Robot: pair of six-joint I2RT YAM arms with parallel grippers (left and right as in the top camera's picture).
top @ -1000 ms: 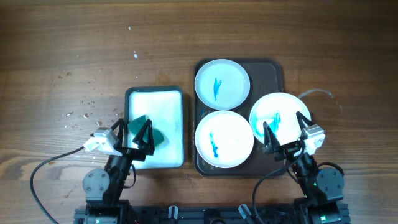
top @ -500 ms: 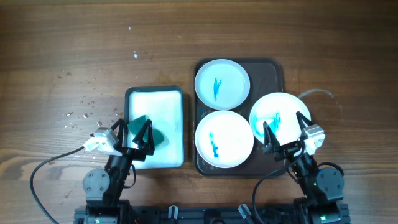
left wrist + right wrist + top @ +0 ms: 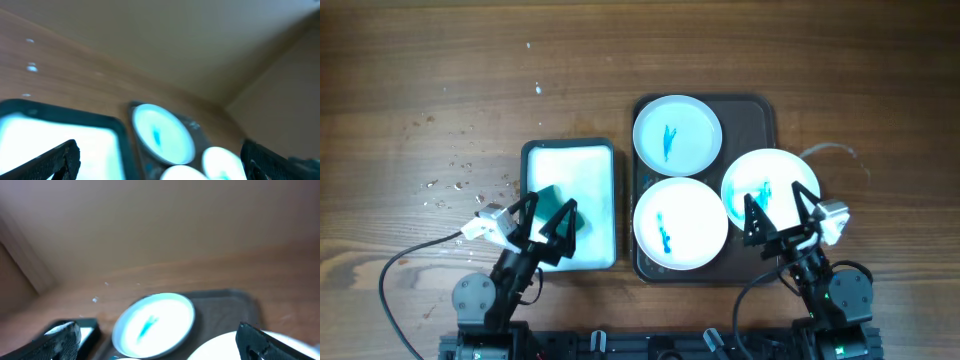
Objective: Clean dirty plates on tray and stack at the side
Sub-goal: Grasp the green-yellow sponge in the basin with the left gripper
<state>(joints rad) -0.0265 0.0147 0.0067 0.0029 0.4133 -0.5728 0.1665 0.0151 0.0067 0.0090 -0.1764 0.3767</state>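
Left gripper [image 3: 550,203]: fingers spread wide with nothing between them, hanging over a teal wad [image 3: 553,213] in the near half of the white tray [image 3: 570,165].
Right gripper [image 3: 774,198]: fingers also apart and gripping nothing, hanging over the near part of the right plate [image 3: 775,168].
Dark tray [image 3: 756,110]: right of the table's centre, just beside the white tray; its long axis runs from the robot's side toward the far edge.
Far plate [image 3: 677,135]: in the dark tray's far left corner; its blue-teal streak runs roughly along the tray's long axis.
Near plate [image 3: 680,222]: directly in front of the far plate, their rims almost touching; its streak sits left of centre, slanting slightly.
Right plate: overhangs the dark tray's right rim; its smear lies on the left side, partly behind the gripper.
White tray: dark rim, long axis parallel to the dark tray's.
Table [image 3: 440,80]: dark wood, grain running left to right, with white specks [image 3: 450,178] left of the white tray.
Room: both wrist views are blurred and show only a plain tan wall beyond the table.
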